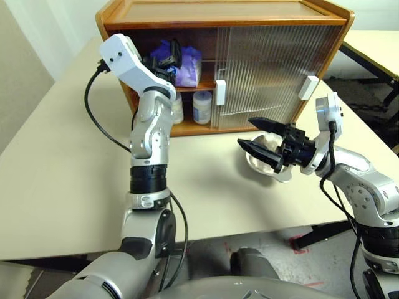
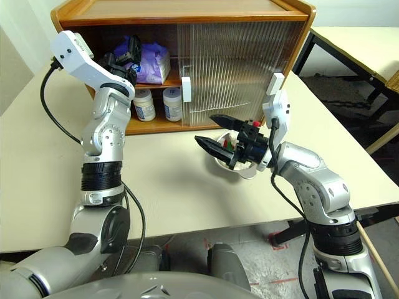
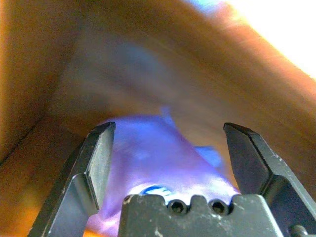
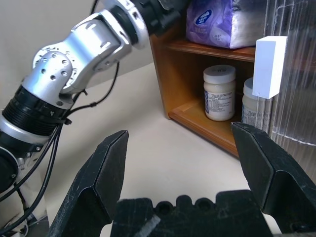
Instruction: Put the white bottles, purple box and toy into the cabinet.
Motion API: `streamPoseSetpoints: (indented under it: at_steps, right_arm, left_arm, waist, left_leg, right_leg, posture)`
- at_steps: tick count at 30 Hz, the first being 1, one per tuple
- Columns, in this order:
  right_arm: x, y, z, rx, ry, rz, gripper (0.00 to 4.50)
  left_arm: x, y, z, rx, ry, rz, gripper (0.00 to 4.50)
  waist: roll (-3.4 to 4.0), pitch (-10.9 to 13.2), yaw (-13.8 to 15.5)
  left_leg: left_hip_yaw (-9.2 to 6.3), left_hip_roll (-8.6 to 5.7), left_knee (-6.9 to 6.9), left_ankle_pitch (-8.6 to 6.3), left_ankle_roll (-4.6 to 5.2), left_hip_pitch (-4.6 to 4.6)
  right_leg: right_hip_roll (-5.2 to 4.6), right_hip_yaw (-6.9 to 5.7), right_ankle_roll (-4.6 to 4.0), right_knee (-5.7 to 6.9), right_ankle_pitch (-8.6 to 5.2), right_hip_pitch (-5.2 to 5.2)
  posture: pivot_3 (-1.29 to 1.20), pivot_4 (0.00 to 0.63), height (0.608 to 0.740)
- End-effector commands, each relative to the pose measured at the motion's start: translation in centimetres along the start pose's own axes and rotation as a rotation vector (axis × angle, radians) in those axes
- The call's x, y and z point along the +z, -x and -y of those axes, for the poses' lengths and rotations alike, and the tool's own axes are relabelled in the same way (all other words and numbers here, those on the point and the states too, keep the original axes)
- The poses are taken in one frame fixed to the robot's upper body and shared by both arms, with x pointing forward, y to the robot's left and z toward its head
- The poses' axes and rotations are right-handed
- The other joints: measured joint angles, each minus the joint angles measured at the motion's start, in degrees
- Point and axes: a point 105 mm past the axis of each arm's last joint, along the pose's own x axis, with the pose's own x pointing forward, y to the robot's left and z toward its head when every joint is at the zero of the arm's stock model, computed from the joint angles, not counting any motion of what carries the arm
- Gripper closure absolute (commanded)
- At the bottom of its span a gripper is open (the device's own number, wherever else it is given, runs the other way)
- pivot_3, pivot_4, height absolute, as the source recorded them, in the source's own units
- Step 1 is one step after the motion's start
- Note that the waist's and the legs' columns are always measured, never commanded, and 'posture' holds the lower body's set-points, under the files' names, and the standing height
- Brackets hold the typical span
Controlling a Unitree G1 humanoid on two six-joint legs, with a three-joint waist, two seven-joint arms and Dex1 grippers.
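Left gripper [image 2: 124,61] spread wide at the cabinet's [image 1: 224,12] upper shelf, black fingers [image 3: 98,158] standing clear on either side of the purple box [image 2: 149,62], nothing clamped. Box lying on that shelf: soft, crinkly lilac film, likely light and yielding, best pinched across its narrow sides rather than its puffy top. Below, two white bottles [image 4: 219,93] upright side by side on the lower level, hard smooth plastic with ribbed lids, probably slippery, safest taken around the body. Right gripper [image 1: 265,138] likewise agape, empty, poised over the table [image 1: 62,187] just above the white bowl [image 2: 248,171] holding the toy [image 2: 229,144]: fluffy plush, compressible, forgiving of any grip. Cabinet of orange-brown wood, ribbed translucent doors, white block handles.
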Motion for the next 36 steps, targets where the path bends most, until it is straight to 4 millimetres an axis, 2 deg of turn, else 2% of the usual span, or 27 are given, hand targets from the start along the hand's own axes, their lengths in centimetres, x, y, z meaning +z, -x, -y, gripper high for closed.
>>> streamPoseSetpoints:
  at_steps: [1,6,8,10,13,17,21,22,31,36]
  right_arm:
    - [0.2,0.1,0.1,0.004,0.018,0.004,0.00]
    - [0.2,0.1,0.2,0.011,0.021,-0.002,0.00]
    - [0.2,0.0,0.3,0.013,0.021,-0.002,0.00]
    - [0.2,0.0,0.3,0.014,0.022,-0.002,0.00]
    - [0.2,0.0,0.2,0.014,0.022,0.000,0.00]
    - [0.1,0.1,0.1,0.009,0.020,0.000,0.00]
    - [0.0,0.2,0.1,0.001,0.019,0.000,0.00]
    - [0.0,0.2,0.0,0.000,0.019,0.000,0.00]
    - [0.0,0.5,0.0,-0.026,0.023,0.002,0.00]
    - [0.2,0.5,0.1,-0.033,0.026,0.007,0.00]
  left_arm:
    - [0.4,0.8,0.8,-0.098,-0.053,-0.001,0.05]
    - [0.5,2.6,1.8,-0.264,-0.146,-0.022,0.05]
    - [-0.3,3.3,2.5,-0.371,-0.226,-0.056,0.05]
    - [-2.2,3.8,2.0,-0.420,-0.250,-0.155,0.05]
    - [-4.0,4.2,1.2,-0.457,-0.285,-0.240,1.12]
    - [-5.2,4.2,0.6,-0.473,-0.306,-0.295,2.59]
    - [-5.7,3.1,0.0,-0.452,-0.319,-0.297,4.28]
    - [-5.7,2.8,-0.2,-0.445,-0.327,-0.295,4.48]
    - [-6.3,2.2,-1.4,-0.415,-0.372,-0.320,4.48]
    - [-7.2,1.2,-2.7,-0.330,-0.376,-0.323,4.48]
  waist:
    - [0.01,0.00,-0.02]
    - [0.01,0.00,0.03]
    - [0.01,-0.01,0.03]
    - [0.03,-0.02,0.07]
    - [0.03,-0.02,0.00]
    - [0.04,-0.02,-0.02]
    - [0.05,-0.02,-0.02]
    - [0.05,-0.02,-0.02]
    - [0.06,-0.03,-0.41]
    - [0.06,-0.03,-1.17]
  left_leg:
    - [0.00,0.01,0.00,0.00,0.00,0.00]
    - [0.01,0.06,0.01,0.01,0.01,0.02]
    - [0.01,0.09,0.02,0.01,0.02,0.02]
    - [0.02,0.08,0.01,0.01,0.02,0.03]
    - [0.02,0.10,0.02,0.03,0.05,0.04]
    - [0.01,0.14,0.02,0.03,0.06,0.03]
    - [0.00,0.15,0.01,0.04,0.07,0.04]
    - [0.00,0.15,0.01,0.04,0.07,0.03]
    - [0.00,0.20,-0.02,0.04,0.07,0.02]
    - [-0.01,0.20,0.01,0.04,0.07,0.02]
  right_leg:
    - [0.00,0.00,0.00,0.01,0.00,0.00]
    - [0.00,0.02,-0.01,0.02,0.00,0.01]
    - [-0.01,0.02,-0.01,0.02,0.00,0.01]
    - [-0.01,0.02,-0.02,0.02,-0.01,0.01]
    - [-0.01,0.02,-0.03,0.03,-0.02,0.02]
    - [-0.01,0.02,-0.03,0.03,-0.03,0.01]
    - [-0.01,0.01,-0.04,0.03,-0.05,0.01]
    - [-0.01,0.01,-0.04,0.04,-0.05,0.01]
    - [-0.04,0.02,-0.01,0.03,-0.07,0.00]
    - [-0.07,0.02,0.00,0.05,-0.05,0.01]
  posture:
    - [-0.01,0.000,0.740]
    - [-0.01,0.000,0.740]
    - [-0.01,0.000,0.740]
    - [-0.01,0.000,0.740]
    - [-0.02,0.000,0.740]
    - [-0.03,0.000,0.740]
    - [-0.03,0.000,0.740]
    - [-0.04,0.000,0.740]
    - [-0.07,0.000,0.740]
    - [-0.07,0.000,0.740]
